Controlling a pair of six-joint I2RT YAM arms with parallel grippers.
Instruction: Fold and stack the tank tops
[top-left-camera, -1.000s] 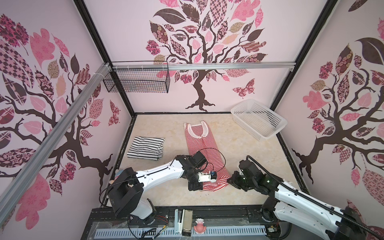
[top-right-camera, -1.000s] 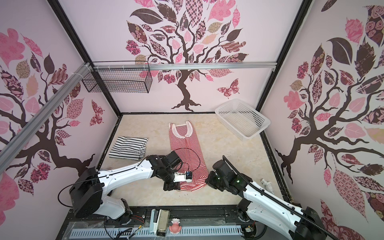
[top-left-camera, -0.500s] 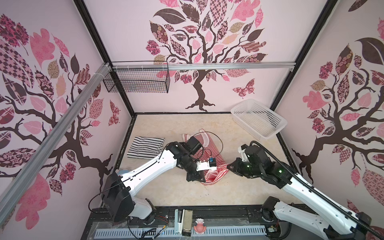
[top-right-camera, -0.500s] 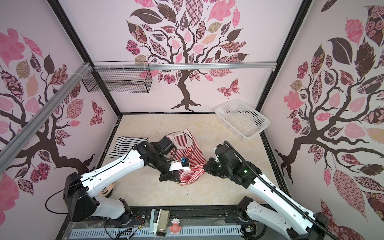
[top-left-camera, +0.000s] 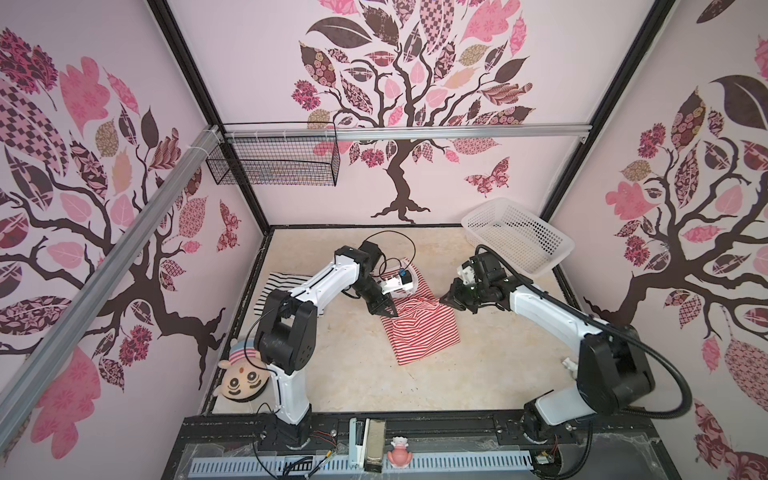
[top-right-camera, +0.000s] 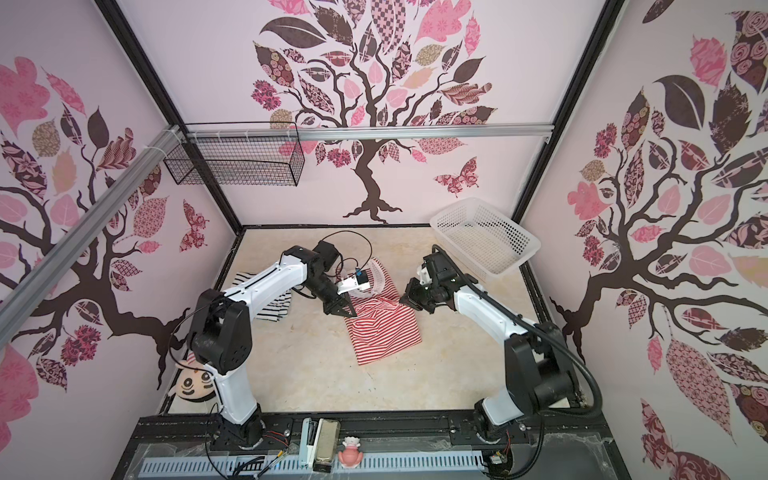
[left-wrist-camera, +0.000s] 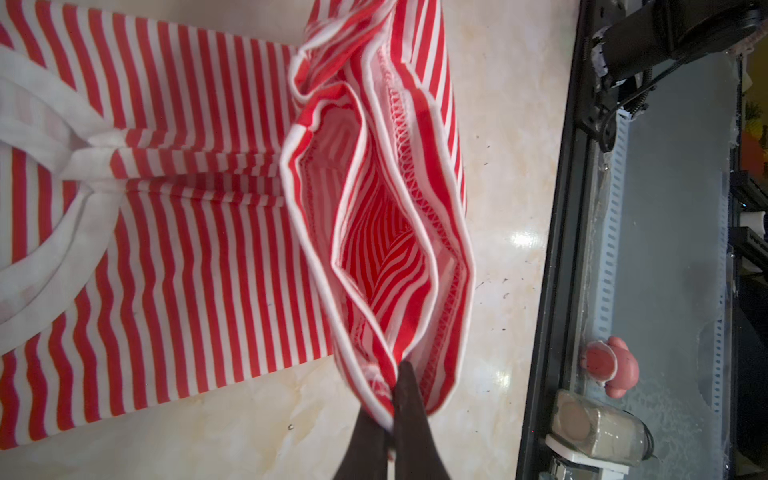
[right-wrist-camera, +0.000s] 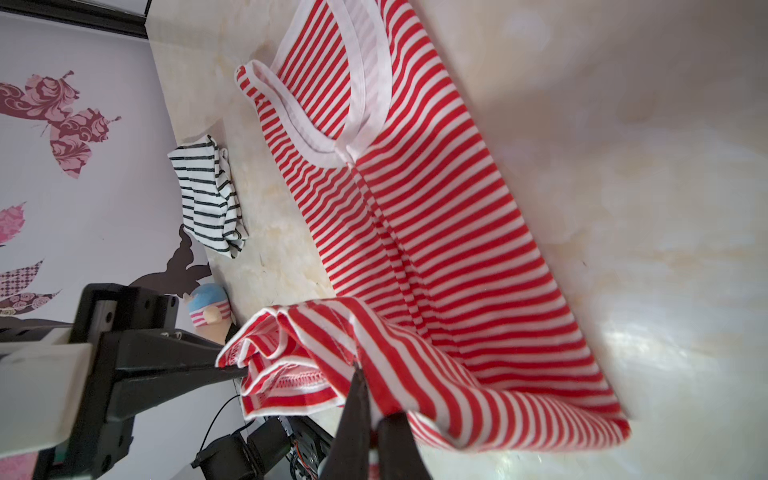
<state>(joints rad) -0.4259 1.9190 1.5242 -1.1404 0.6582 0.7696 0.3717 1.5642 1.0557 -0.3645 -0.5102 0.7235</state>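
The red-and-white tank top (top-left-camera: 424, 334) (top-right-camera: 384, 334) lies in the middle of the table, its hem lifted and doubled back over its body. My left gripper (top-left-camera: 390, 312) (top-right-camera: 351, 313) is shut on one hem corner, seen close in the left wrist view (left-wrist-camera: 392, 388). My right gripper (top-left-camera: 444, 300) (top-right-camera: 404, 300) is shut on the other hem corner (right-wrist-camera: 374, 399). The white neck trim (right-wrist-camera: 357, 104) lies flat on the far side. The black-and-white tank top (top-left-camera: 278, 286) (top-right-camera: 272, 309) (right-wrist-camera: 208, 195) lies folded at the left, partly behind the left arm.
A white perforated basket (top-left-camera: 517, 232) (top-right-camera: 484, 235) leans in the back right corner. A black wire basket (top-left-camera: 274, 162) hangs on the back rail. A plush face toy (top-left-camera: 243, 378) lies beside the left arm's base. A pink figure (top-left-camera: 399, 459) stands on the front rail.
Both grippers have lifted the red-and-white top's hem from the near edge and carried it toward the back, folding the cloth over itself. The black-and-white top has not moved.
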